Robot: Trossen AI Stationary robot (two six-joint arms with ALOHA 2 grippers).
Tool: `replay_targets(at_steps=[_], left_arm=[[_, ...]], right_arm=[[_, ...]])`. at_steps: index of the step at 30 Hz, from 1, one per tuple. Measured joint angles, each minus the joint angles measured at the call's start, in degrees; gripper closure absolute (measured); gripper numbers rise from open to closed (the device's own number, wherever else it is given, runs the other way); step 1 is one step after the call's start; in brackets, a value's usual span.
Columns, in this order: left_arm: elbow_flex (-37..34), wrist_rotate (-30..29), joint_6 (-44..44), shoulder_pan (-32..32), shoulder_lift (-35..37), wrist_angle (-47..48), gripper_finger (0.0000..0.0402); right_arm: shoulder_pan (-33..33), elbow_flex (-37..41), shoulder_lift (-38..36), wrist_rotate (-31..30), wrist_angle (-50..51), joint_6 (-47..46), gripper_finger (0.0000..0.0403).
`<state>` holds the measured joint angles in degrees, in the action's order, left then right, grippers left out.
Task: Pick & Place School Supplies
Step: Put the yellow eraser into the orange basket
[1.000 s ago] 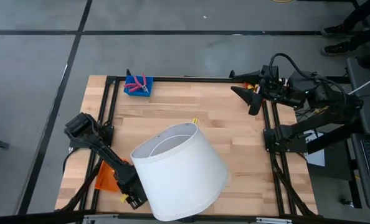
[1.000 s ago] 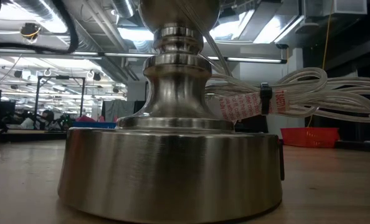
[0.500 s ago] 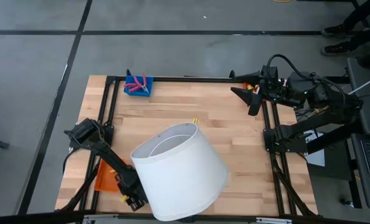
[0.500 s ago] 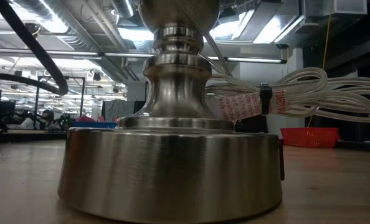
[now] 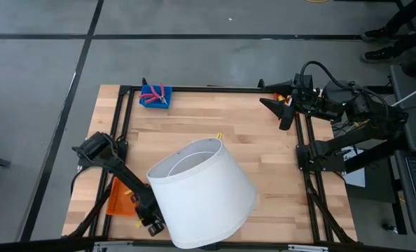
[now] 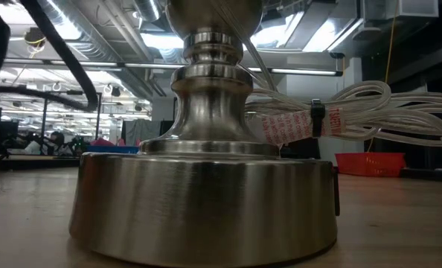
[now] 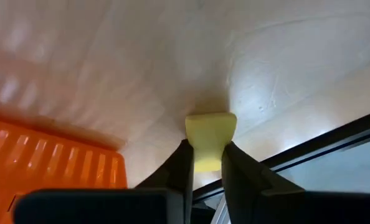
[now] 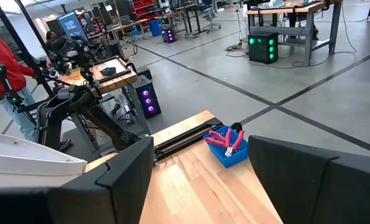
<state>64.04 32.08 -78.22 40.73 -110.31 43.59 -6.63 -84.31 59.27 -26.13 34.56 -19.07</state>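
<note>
In the high view the left gripper (image 5: 150, 225) sits at the lower left of the frame, tucked against the lower-left edge of the big white lampshade (image 5: 202, 194) and just beside the orange tray (image 5: 117, 201). Its wrist view shows the two dark fingers (image 7: 180, 169) drawn narrow around a small yellow block (image 7: 210, 139), which is pinched between them just above the pale wood of the counter (image 7: 110, 74), with the tray's ribbed orange wall at the lower left of that picture.

The right gripper (image 5: 281, 106) waits at the upper right of the high view, over the counter's black frame, its fingers spread wide and holding nothing.

In the upper left of the high view a blue tray (image 5: 154, 96) sits at the counter's far edge with pink-handled scissors (image 5: 156, 93) lying in it. A small yellow stick (image 5: 219, 136) lies on the wood just above the lampshade's rim.

The low view is filled by a brushed metal lamp base (image 6: 206, 201) with a bundled white cord (image 6: 340, 115) at its right.
</note>
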Motion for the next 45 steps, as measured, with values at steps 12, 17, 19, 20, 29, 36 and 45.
replay_targets(at_steps=[12, 17, 19, 20, 29, 36, 45], left_arm=[[0.6, -7.7, -2.5, 0.0, 6.0, 1.5, 0.0388], [0.6, -7.9, -1.8, -0.1, 6.8, 1.3, 0.0396], [0.6, -7.8, -1.4, 0.0, 6.8, 1.0, 0.0387], [0.6, -7.9, -1.5, 0.1, 6.8, 1.0, 0.0380], [0.6, -9.9, -3.9, 0.1, 6.8, 1.0, 0.0256], [0.6, -9.9, -4.7, 0.1, 4.7, 0.5, 0.0204], [0.6, -9.4, -5.0, 0.1, 3.7, -0.3, 0.0223]], right_arm=[[0.0, 0.0, 0.0, 0.0, 0.2, 0.1, 0.0138], [0.0, 0.0, 0.0, 0.0, 0.2, 0.3, 0.0138], [0.0, 0.0, 0.0, 0.0, 0.2, 0.4, 0.0138], [0.0, 0.0, 0.0, 0.0, 0.2, 0.4, 0.0138], [0.0, 0.0, 0.0, 0.0, 0.2, 0.4, 0.0138], [0.0, 0.0, 0.0, 0.0, 0.2, 0.4, 0.0138], [0.0, 0.0, -1.0, 0.0, 1.1, 0.5, 0.0138]])
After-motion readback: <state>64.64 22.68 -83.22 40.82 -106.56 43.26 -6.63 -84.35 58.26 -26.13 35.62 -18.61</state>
